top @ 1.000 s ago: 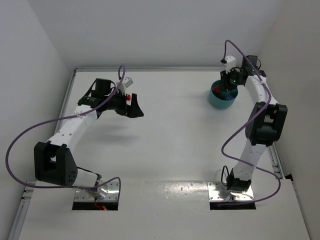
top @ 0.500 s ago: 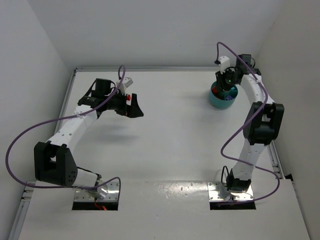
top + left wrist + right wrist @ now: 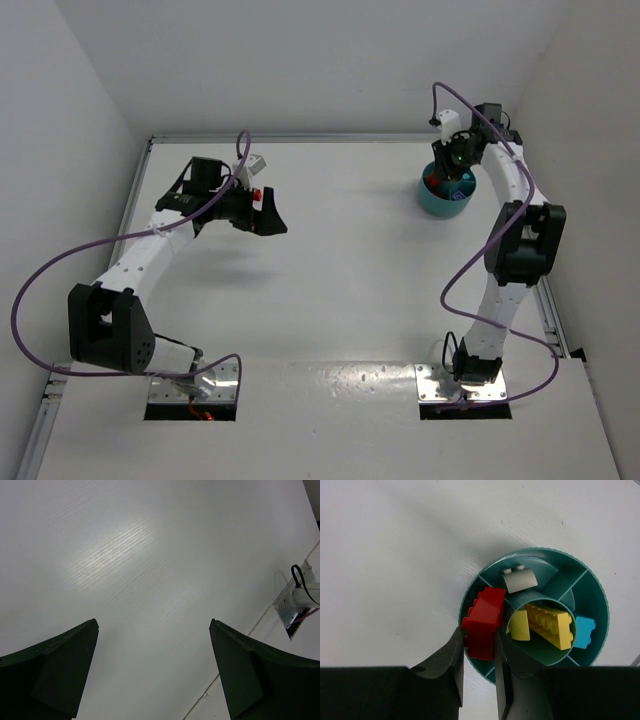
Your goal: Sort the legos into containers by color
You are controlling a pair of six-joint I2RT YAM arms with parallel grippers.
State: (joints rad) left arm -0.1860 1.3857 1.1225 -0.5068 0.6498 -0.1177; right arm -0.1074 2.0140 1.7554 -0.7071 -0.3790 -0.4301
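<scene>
The round teal tub stands at the far right of the table. My right gripper hangs over it, shut on a red lego held above the tub's left compartment. In the right wrist view the tub holds two yellow legos in its round middle cell, a white lego in an upper cell and a light blue lego at the right. My right gripper pinches the red lego's sides. My left gripper is open and empty above the far left table.
White walls enclose the table on three sides. The arm base plates sit at the near edge. A metal mount plate with cables shows at the right of the left wrist view. Purple cables loop beside both arms.
My right gripper has shifted slightly left and toward the back over the tub with the red lego in it. The left arm has not moved.
</scene>
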